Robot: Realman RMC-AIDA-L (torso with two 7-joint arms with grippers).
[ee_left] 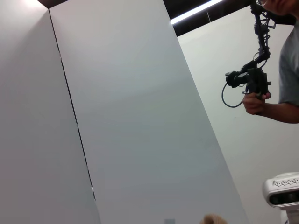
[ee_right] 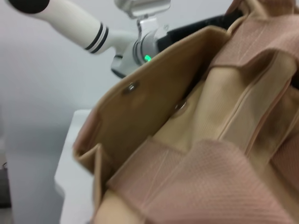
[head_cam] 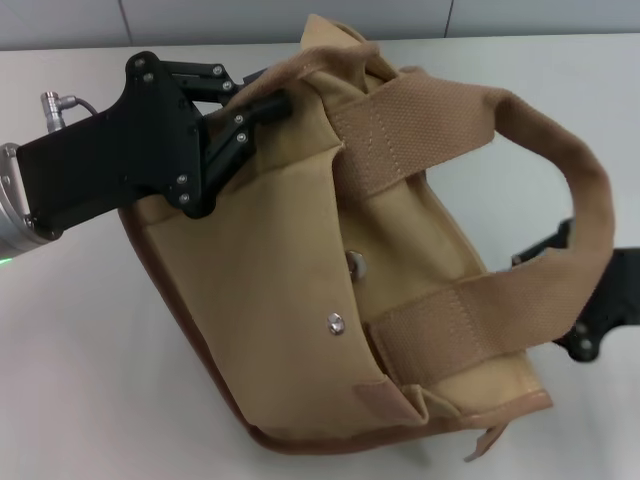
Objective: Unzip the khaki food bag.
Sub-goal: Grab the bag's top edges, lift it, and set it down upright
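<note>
A: L gripper (head_cam: 262, 105)?
B: Clamped on the top edge of the khaki food bag (head_cam: 300, 300), far-left corner.
A: R gripper (head_cam: 590, 300)?
B: Behind the bag's right side, mostly hidden; can't tell its state.
A: Bag?
B: Tipped on the white table (head_cam: 70, 380). 2 webbing handles (head_cam: 590, 215), 2 metal snaps (head_cam: 336, 323) showing.

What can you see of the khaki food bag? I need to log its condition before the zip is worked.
The khaki food bag is a boxy tan canvas tote with brown trim, lying tipped on the white table. Its front pocket flap hangs unsnapped, both metal snap halves showing. A wide webbing handle loops toward the right gripper behind it. The left gripper grips its upper corner. The zipper is not visible.
</note>
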